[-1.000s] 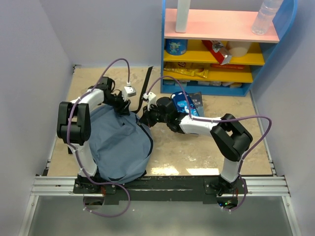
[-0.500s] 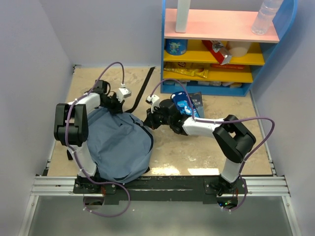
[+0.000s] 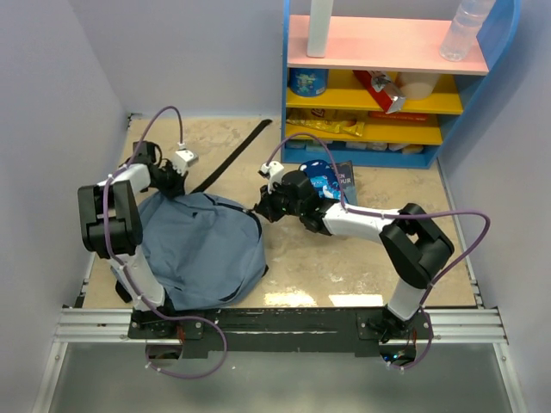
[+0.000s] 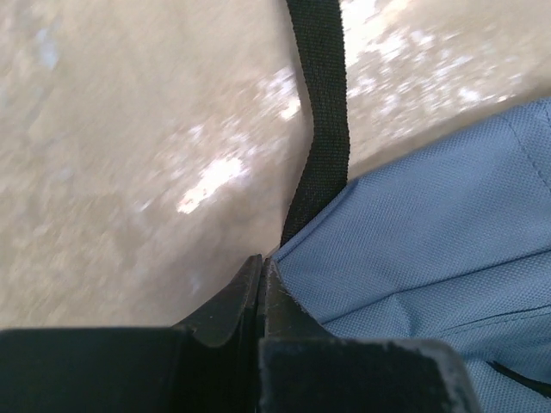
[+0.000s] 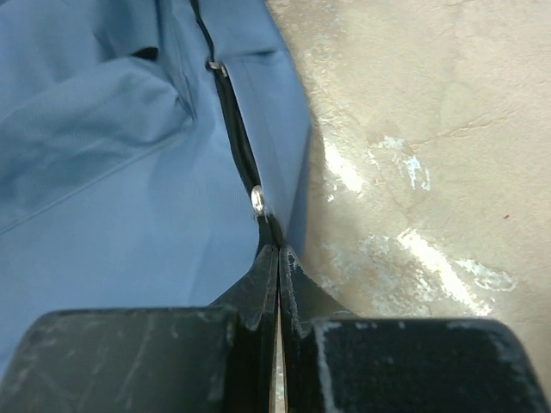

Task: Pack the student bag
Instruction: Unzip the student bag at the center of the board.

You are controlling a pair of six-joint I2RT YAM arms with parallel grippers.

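The slate-blue student bag (image 3: pixel 202 245) lies slumped on the table at the near left. My left gripper (image 3: pixel 170 185) is shut on its far-left corner, where a black strap (image 3: pixel 228 159) joins the fabric. In the left wrist view the closed jaws (image 4: pixel 261 262) pinch the bag's edge (image 4: pixel 430 224) below the strap (image 4: pixel 320 103). My right gripper (image 3: pixel 263 209) is shut at the bag's far-right edge. In the right wrist view it (image 5: pixel 280 252) pinches the black zipper tab just below a metal ring (image 5: pixel 257 200) on the bag (image 5: pixel 103 198).
A blue book (image 3: pixel 327 181) lies flat behind my right arm. A blue shelf unit (image 3: pixel 387 86) with pink and yellow boards stands at the back right, holding bottles, a can and packets. White walls close in both sides.
My left gripper has moved left with the bag's corner, and the strap has stretched out. The bag has spread flatter. My right gripper has shifted slightly right, still holding.
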